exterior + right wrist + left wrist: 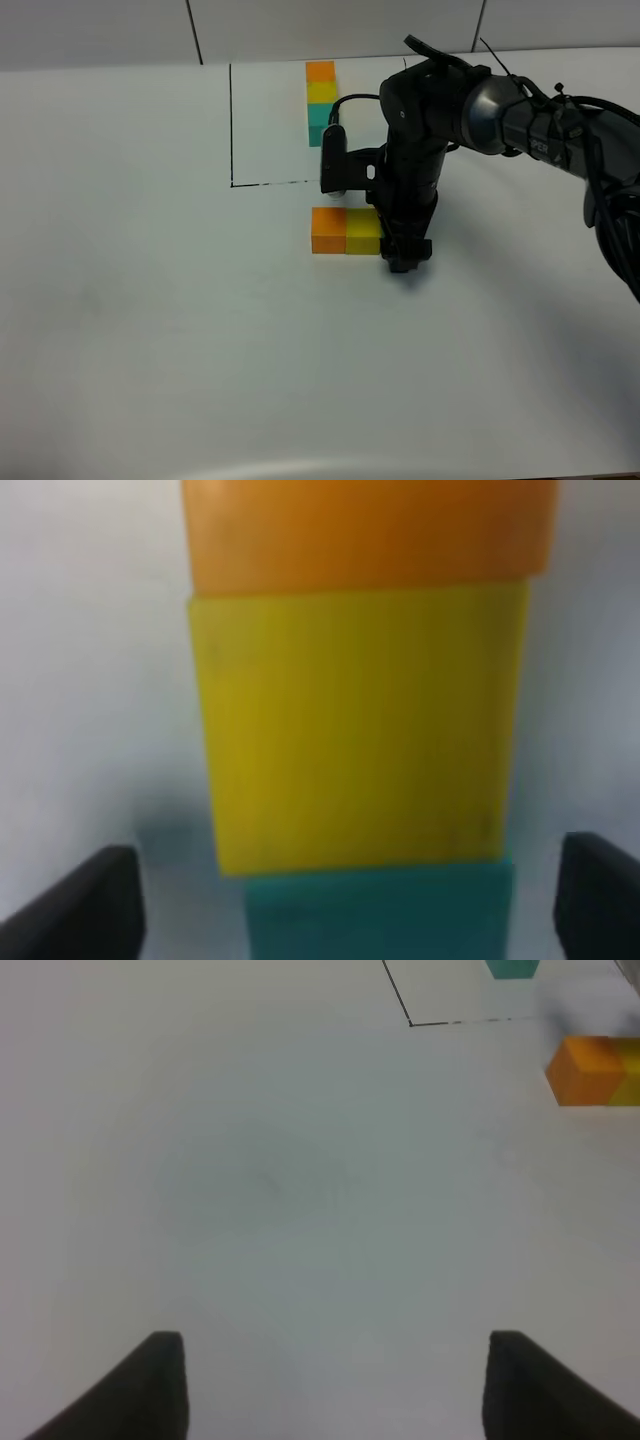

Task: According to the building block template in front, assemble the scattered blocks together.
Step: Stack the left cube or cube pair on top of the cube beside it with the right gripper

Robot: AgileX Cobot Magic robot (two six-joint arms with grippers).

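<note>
Your right gripper [402, 262], open and empty, straddles the matte teal cube [380, 920]; matte yellow cube [363, 232] and matte orange cube [328, 229] extend frame-left.

On my feed the desk [150, 330] reads plain matte white, marked with thin black drawn lines [231, 125]. The building block template [321, 100] runs orange, yellow, teal. The loose orange block [328, 230], yellow block [363, 232] and teal block [380, 915] are each one flat solid colour. I see the right gripper [403, 262] as black.
</note>
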